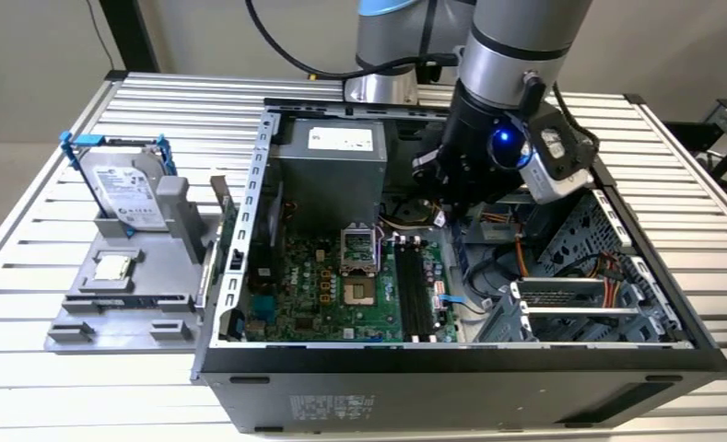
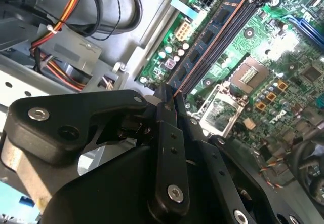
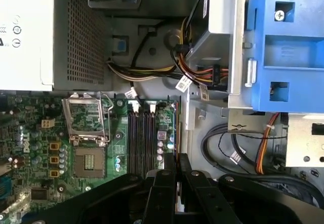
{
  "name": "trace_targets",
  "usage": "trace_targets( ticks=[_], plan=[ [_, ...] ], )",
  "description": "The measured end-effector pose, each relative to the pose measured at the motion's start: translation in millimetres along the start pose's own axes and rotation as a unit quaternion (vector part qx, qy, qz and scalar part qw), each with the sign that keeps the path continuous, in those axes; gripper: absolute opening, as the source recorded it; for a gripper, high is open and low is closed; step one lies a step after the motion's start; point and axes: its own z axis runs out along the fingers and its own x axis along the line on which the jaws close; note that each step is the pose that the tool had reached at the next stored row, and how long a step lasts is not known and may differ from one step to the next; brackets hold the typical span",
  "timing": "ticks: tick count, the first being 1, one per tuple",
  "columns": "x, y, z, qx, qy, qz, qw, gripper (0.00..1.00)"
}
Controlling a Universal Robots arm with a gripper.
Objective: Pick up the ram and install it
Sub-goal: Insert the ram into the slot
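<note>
Mid-frame near the motherboard slots [image 3: 142, 143], the claw [image 2: 168, 96] clenches the ram [image 2: 208, 33]: picked up, not yet seated.

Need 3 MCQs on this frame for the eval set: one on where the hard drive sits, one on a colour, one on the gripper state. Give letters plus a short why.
1. Where is the hard drive?
A) inside the case
B) on the grey fixture outside the case
C) in the gripper

2. What colour is the hard drive's frame?
A) blue
B) red
C) yellow

3. What is the gripper's state?
A) open, holding nothing
B) shut on a cable
C) shut on the ram

Answers:
1 B: the hard drive stands on the fixture, at the exterior view's left of the case.
2 A: the bars around the drive are blue.
3 C: in the second wrist view the fingers pinch one end of the ram, inside the case.
</note>
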Motion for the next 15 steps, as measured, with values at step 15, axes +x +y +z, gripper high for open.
trace_targets(
  ticks=[15],
  plan=[
    [2.9, -6.7, 26.1, 0.0004, 0.0000, 0.000, 1.00000, 0.00]
  ],
)
